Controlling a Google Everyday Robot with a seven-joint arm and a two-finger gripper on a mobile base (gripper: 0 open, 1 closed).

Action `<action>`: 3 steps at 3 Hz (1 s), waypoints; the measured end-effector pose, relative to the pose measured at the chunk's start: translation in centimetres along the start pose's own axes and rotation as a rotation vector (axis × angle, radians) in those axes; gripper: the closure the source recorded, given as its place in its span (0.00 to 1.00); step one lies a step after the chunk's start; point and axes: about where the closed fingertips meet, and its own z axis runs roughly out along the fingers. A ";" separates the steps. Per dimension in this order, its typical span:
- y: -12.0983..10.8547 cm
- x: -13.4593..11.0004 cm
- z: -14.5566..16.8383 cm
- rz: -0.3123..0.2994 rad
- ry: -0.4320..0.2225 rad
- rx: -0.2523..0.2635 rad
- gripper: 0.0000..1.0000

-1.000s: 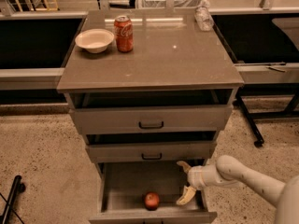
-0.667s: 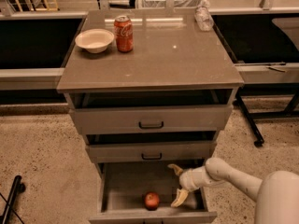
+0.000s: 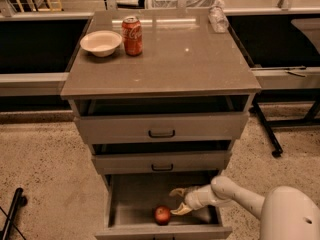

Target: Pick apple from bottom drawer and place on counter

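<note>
end effector (image 3: 178,202): pale two-finger, spread open, gripping nothing, low inside pulled-out grey-brown bottom drawer (image 3: 132,199) | small round red-orange apple (image 3: 161,214): on drawer floor near front panel, just beside lower finger | glossy grey-brown tabletop (image 3: 170,64): carries red soda can (image 3: 132,35), white bowl (image 3: 101,42)

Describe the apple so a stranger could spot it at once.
Under the counter, look into the bottom drawer, pulled furthest out. The apple lies on its floor near the front wall, beside the open gripper. It is small, round and red, the only loose thing in that drawer; the red can stands up on the counter.
</note>
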 end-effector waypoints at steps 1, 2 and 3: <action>-0.3 1.4 2.6 0.014 0.007 -0.003 0.42; -0.2 2.2 5.1 0.027 0.002 -0.032 0.35; 0.6 2.8 6.8 0.037 0.005 -0.078 0.22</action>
